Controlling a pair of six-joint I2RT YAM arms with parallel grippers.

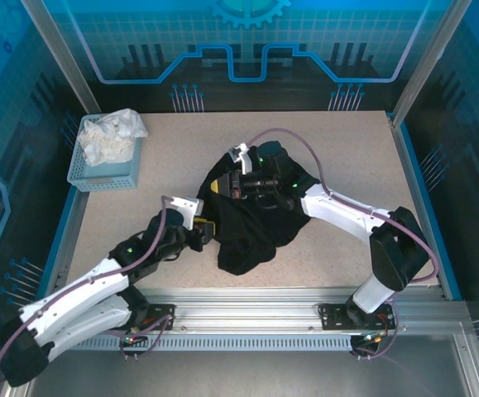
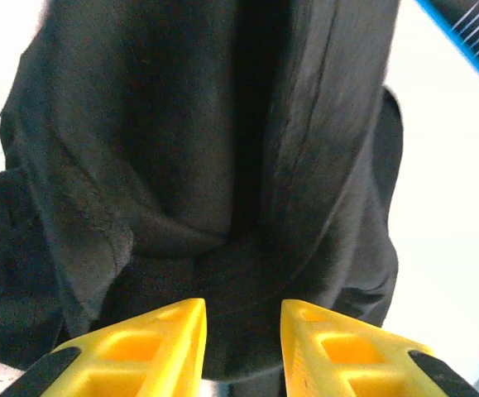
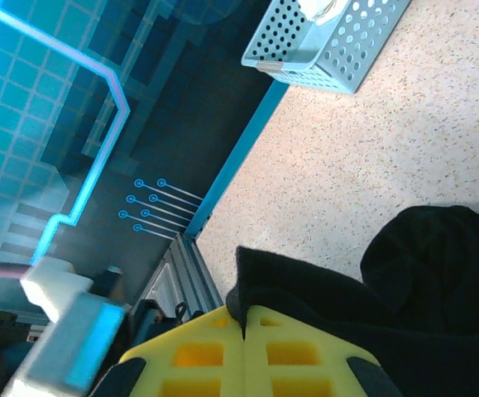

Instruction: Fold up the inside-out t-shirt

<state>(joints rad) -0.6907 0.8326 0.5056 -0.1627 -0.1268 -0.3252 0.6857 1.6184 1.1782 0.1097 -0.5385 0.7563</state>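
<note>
The inside-out t-shirt (image 1: 260, 227) is a bunched black heap in the middle of the table, with no print showing. My right gripper (image 1: 217, 188) reaches over it from the right. It is shut on a fold of the shirt's upper left edge, and in the right wrist view the yellow fingers (image 3: 293, 351) pinch black cloth (image 3: 438, 273) above the table. My left gripper (image 1: 209, 231) sits at the heap's left side. Its yellow fingers (image 2: 160, 343) stand apart, open, with dark cloth (image 2: 206, 149) just beyond the tips (image 2: 243, 306).
A light blue perforated basket (image 1: 107, 172) holding white cloth (image 1: 111, 136) stands at the back left, also seen in the right wrist view as the basket (image 3: 330, 50). Bare speckled tabletop (image 1: 347, 157) surrounds the shirt. Blue rails and a metal frame edge the table.
</note>
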